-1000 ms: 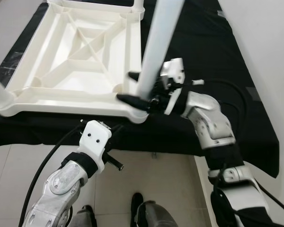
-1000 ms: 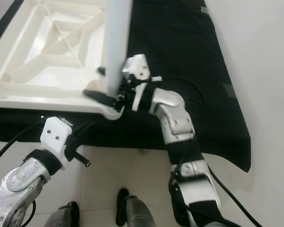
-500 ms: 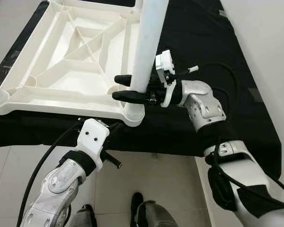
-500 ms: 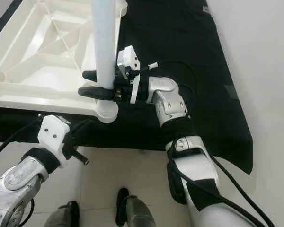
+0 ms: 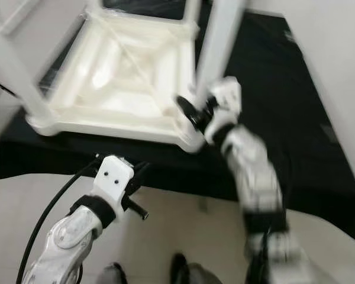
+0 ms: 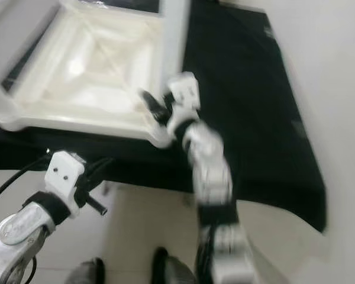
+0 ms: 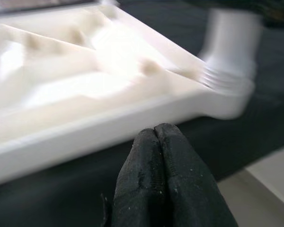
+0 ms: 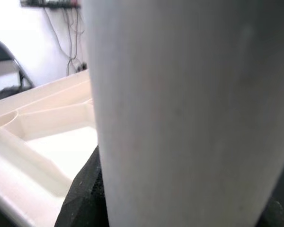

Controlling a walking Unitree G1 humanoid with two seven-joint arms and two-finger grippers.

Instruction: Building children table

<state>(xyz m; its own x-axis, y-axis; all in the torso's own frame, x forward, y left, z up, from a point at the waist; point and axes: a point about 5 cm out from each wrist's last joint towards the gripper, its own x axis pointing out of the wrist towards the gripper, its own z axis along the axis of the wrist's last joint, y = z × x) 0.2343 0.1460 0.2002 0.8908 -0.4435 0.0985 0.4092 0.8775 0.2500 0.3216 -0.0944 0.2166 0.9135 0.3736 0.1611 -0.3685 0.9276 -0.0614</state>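
Note:
An upturned white plastic table top (image 5: 121, 77) lies on a black cloth, ribs facing up. A white table leg (image 5: 220, 44) stands in its near right corner socket (image 7: 229, 90), and another leg (image 5: 15, 77) rises at the left corner. My right gripper (image 5: 188, 109) holds the near right leg low down, one black finger (image 8: 83, 191) on each side of it. My left gripper (image 7: 155, 137) hangs shut and holding nothing, just in front of the table top's near edge (image 7: 85, 137). The eye views are blurred.
The black cloth (image 5: 284, 100) covers a low surface that ends at a light wall (image 5: 343, 47) on the right. Pale tiled floor (image 5: 177, 231) lies in front, where the robot's feet (image 5: 183, 275) show. A black cable (image 5: 41, 219) runs along my left arm.
The whole picture has shifted and blurred, so the camera moved. My right gripper stays on the near right leg. The left arm looks unchanged.

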